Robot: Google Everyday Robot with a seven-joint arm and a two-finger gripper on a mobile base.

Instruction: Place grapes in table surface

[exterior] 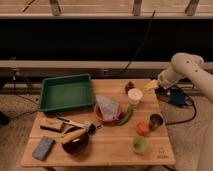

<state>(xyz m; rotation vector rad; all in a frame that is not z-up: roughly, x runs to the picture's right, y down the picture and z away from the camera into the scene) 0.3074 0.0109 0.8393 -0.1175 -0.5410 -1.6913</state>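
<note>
Pincer point(151, 85) at the end of the white arm point(186, 67) is hovering at the right of the frame, just above the far right corner of the worktop point(112, 150). Its yellowish fingers are standing apart and carrying nothing between them. It is pointing down and to the left, toward the white cup point(134, 96), without touching it.

The grapes point(129, 86) are sitting on the worktop at its far edge, right behind the white cup and a little left of the pincer, apart from it. They are showing as a small dark maroon cluster, partly hidden by the cup's rim.

A green tray point(66, 92) is taking up the upper left part of the worktop. Near the middle, a red bowl point(101, 116) is holding a pale crumpled bag point(108, 106), and a green curved vegetable point(126, 116) is lying against the bowl's right side. Lower right of that, an orange-red fruit point(143, 128) is sitting just beside a metal cup point(156, 121), with a small green cup point(139, 145) nearer the front edge.

Toward the lower left, a dark brown bowl point(76, 143) is carrying a banana point(72, 136), and a blue sponge point(43, 148) is lying at the front left corner. A brown packet point(50, 124) is resting just above the sponge.

On the floor to the right, below the arm, a blue object point(176, 96) is lying with black cables around it.
</note>
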